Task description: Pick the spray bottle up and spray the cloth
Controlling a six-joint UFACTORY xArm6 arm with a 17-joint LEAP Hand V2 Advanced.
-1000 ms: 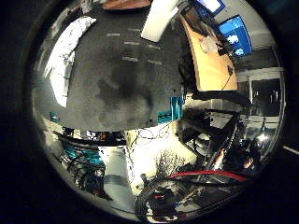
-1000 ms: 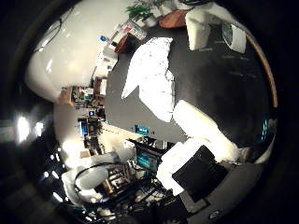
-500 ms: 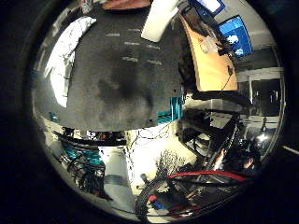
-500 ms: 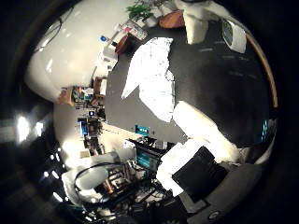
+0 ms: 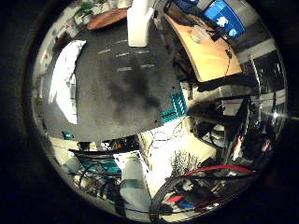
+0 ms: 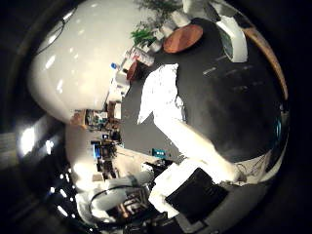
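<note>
robot hand (image 6: 195, 161), white fingers, black panel

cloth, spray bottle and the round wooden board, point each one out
cloth (image 6: 163, 95), thumb side view, middle of the white fabric
spray bottle (image 5: 139, 21), little finger side view, white body
round wooden board (image 6: 183, 38), thumb side view, its centre

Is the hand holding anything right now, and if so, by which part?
Nothing is held. The hand is above the dark table, fingers extended; the white cloth lies flat on it.

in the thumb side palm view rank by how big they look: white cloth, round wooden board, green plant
1. white cloth, lying on the dark table
2. round wooden board
3. green plant

The board and plant lie farther from the camera, so true sizes stay unsure.
</note>
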